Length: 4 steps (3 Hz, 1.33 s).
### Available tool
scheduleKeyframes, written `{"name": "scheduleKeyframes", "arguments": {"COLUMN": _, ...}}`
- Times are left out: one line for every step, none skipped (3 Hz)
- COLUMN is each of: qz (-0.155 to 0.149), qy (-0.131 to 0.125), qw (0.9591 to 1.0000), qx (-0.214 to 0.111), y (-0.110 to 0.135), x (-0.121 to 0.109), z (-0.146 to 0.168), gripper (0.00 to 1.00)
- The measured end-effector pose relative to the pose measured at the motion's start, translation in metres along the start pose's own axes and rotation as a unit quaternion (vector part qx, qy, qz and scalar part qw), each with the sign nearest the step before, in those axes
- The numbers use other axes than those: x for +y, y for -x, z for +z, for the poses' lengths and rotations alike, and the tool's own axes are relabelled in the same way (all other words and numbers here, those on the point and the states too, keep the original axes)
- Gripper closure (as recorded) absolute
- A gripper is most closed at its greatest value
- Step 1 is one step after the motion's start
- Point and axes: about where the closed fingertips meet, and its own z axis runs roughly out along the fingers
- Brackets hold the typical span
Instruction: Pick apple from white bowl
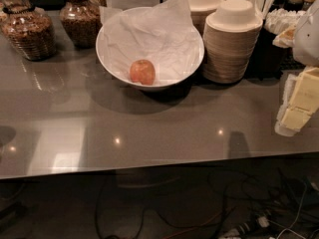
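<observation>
A small reddish-orange apple [142, 71] lies in the front part of the large white bowl [112, 66], on the crumpled white paper [154, 34] that lines it. The bowl stands at the back middle of the grey counter [149, 128]. My gripper [295, 114] shows as a cream and white shape at the right edge of the view, partly cut off by the frame. It hangs above the counter's right end, far to the right of the bowl and apart from the apple.
Two stacks of cream disposable bowls [232, 41] stand just right of the white bowl. Two glass jars of brown food [29, 31] stand at the back left. Cutlery and napkins [279, 14] stand at the back right. Cables [239, 208] lie on the floor below the counter's front edge.
</observation>
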Motion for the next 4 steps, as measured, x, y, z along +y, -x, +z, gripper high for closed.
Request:
{"name": "scheduleKeyframes", "arguments": {"qz": 0.000, "qy": 0.000, "qw": 1.0000, "qx": 0.000, "y": 0.000, "x": 0.000, "z": 0.000, "gripper": 0.00}}
{"name": "scheduleKeyframes", "arguments": {"qz": -0.008, "qy": -0.022, "qw": 0.9993, "qx": -0.029, "y": 0.009, "x": -0.007, "z": 0.002, "gripper": 0.00}}
{"name": "scheduleKeyframes", "arguments": {"qz": -0.017, "qy": -0.056, "qw": 0.9944, "qx": -0.088, "y": 0.035, "x": -0.022, "z": 0.010, "gripper": 0.00}}
{"name": "scheduleKeyframes", "arguments": {"qz": -0.025, "qy": -0.079, "qw": 0.9863, "qx": -0.142, "y": 0.073, "x": -0.042, "z": 0.019, "gripper": 0.00}}
